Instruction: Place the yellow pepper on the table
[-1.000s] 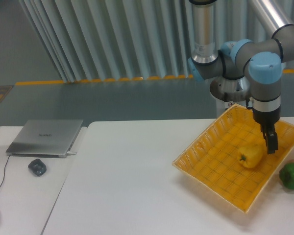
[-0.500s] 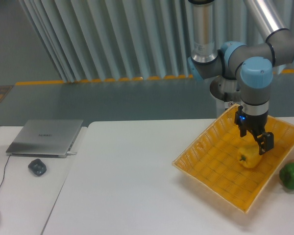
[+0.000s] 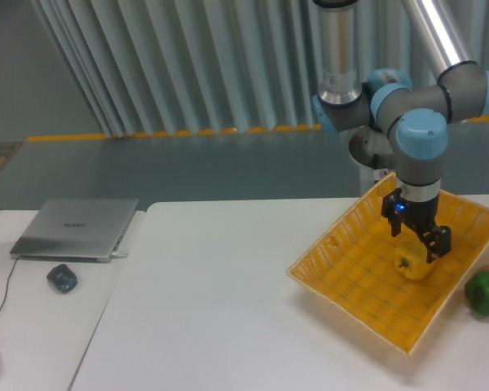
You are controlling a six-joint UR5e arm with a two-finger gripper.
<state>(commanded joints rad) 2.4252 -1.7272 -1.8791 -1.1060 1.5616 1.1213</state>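
Now the end effector (image 3: pixel 416 235) hangs spread open above the yellow pepper (image 3: pixel 413 262) in the basket (image 3: pixel 350 277), gripping nothing; lowering looks underway; next: close, lift, carry to the bare surface (image 3: pixel 228 309).

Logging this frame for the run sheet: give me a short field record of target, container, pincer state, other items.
target: yellow pepper, lying in the basket, not yet on the table
container: yellow wicker basket, on the table's right side
pincer: open, fingers still above the pepper, pointing down
grasp: not closed on the pepper
other items: green pepper right of the basket; grey laptop and small dark object on the side desk at left
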